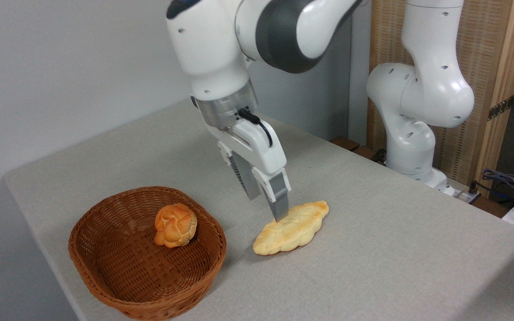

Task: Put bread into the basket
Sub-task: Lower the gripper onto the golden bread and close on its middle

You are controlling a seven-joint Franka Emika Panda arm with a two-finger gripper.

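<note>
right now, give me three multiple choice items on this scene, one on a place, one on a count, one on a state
1. Where is the knotted bun?
A. inside the wicker basket
B. on the table beside the basket
C. held in the pincer

2. How many bread pieces lie outside the basket?
A. none
B. one
C. two

3. Where is the pincer relative to the braided loaf?
A. far across the table
B. lifting it high in the air
C. down at it while it lies on the table

Answers:
1 A, the bun rests inside against the basket's far wall.
2 B, only the braided loaf lies on the tabletop.
3 C, the near finger's tip meets the loaf's top edge and the loaf is flat on the table.
</note>
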